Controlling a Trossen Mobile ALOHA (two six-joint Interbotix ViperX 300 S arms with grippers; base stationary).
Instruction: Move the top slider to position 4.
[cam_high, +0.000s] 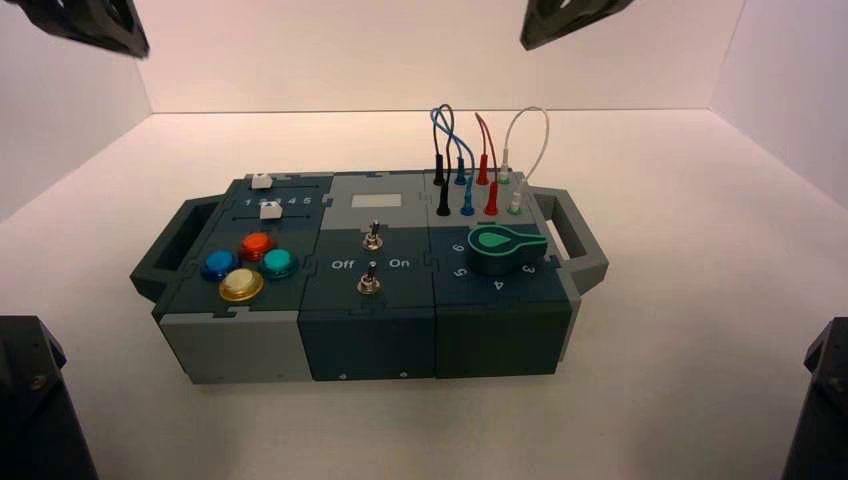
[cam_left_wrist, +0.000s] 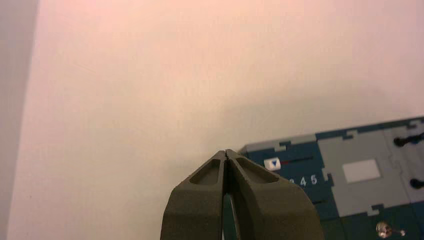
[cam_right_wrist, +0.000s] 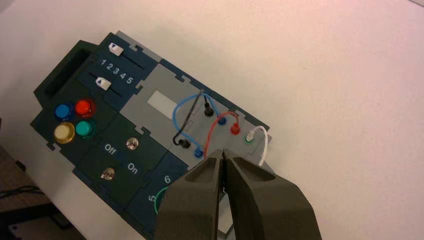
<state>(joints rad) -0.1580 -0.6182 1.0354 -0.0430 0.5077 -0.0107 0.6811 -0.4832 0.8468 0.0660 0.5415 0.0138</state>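
Observation:
The top slider's small white knob (cam_high: 262, 181) sits on the rear rail of the box's dark blue panel, at the end by the printed 1. It also shows in the left wrist view (cam_left_wrist: 272, 163) and the right wrist view (cam_right_wrist: 115, 49). The small printed 4 (cam_right_wrist: 123, 75) stands in the 1 2 3 4 5 row between the two rails, and shows in the left wrist view too (cam_left_wrist: 303, 181). My left gripper (cam_left_wrist: 226, 152) is shut and empty, held high off the box's left rear corner. My right gripper (cam_right_wrist: 223, 151) is shut and empty, high above the wire panel.
A twin white knob (cam_high: 270, 210) sits on the nearer rail. Coloured buttons (cam_high: 256, 245), two toggle switches (cam_high: 372, 238), a green dial (cam_high: 497, 248) and looped wires (cam_high: 470, 150) fill the rest of the box. White walls stand at the back and sides.

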